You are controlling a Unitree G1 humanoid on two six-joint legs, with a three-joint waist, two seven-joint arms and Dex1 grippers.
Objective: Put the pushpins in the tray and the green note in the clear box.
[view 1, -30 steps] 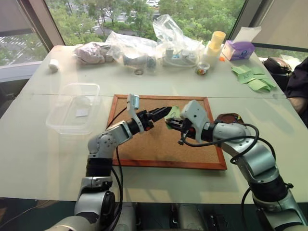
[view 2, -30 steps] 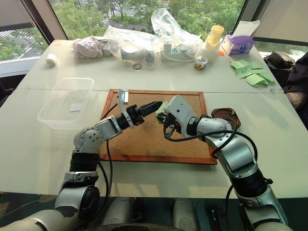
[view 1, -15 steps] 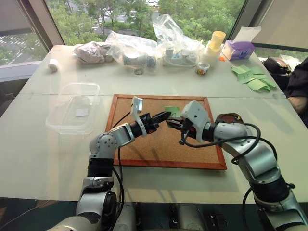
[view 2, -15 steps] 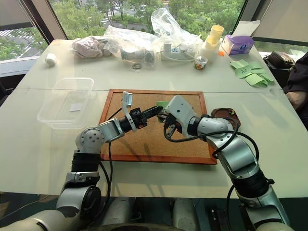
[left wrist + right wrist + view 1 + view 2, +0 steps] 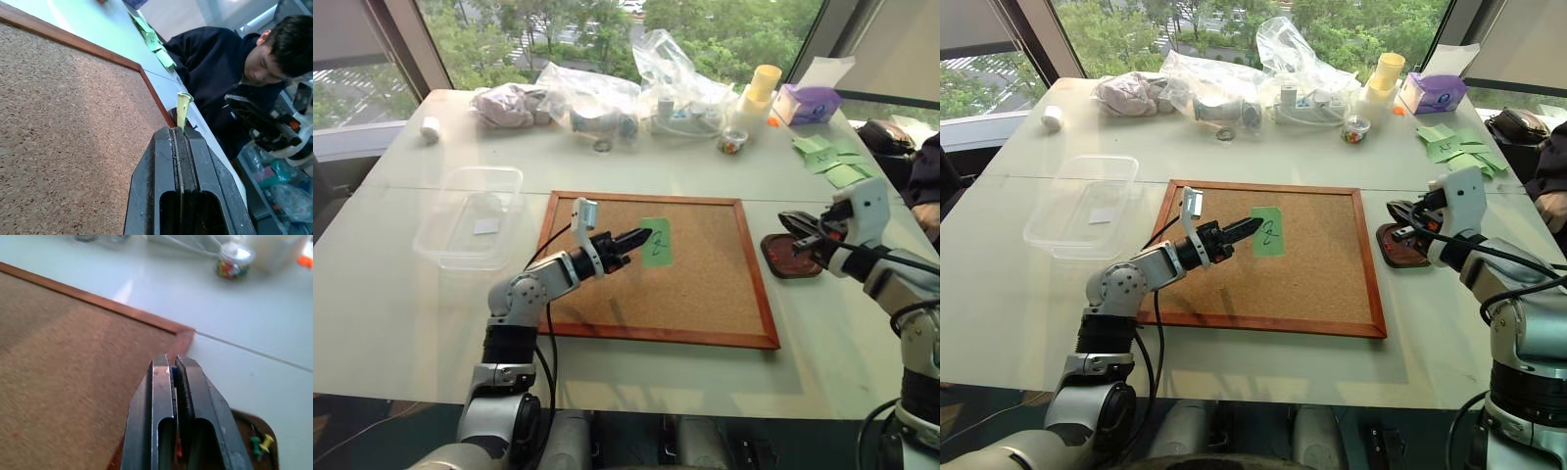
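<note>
Left hand (image 5: 644, 235) pinches the square paper green note (image 5: 656, 241) above grainy corkboard (image 5: 695, 284).

Pale white table (image 5: 401, 323) carries a wood-framed cork board (image 5: 705, 294), a clear shallow plastic box (image 5: 470, 220), a small dark brown tray (image 5: 783, 262), loose green paper notes (image 5: 830, 162) and crumpled clear plastic bags (image 5: 607, 93).

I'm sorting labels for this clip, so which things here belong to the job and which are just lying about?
Job: green note in the shut left gripper, cork board, pushpins, tray, clear box.
Lying about: plastic bags, cup of coloured bits, loose green notes, purple box.
</note>
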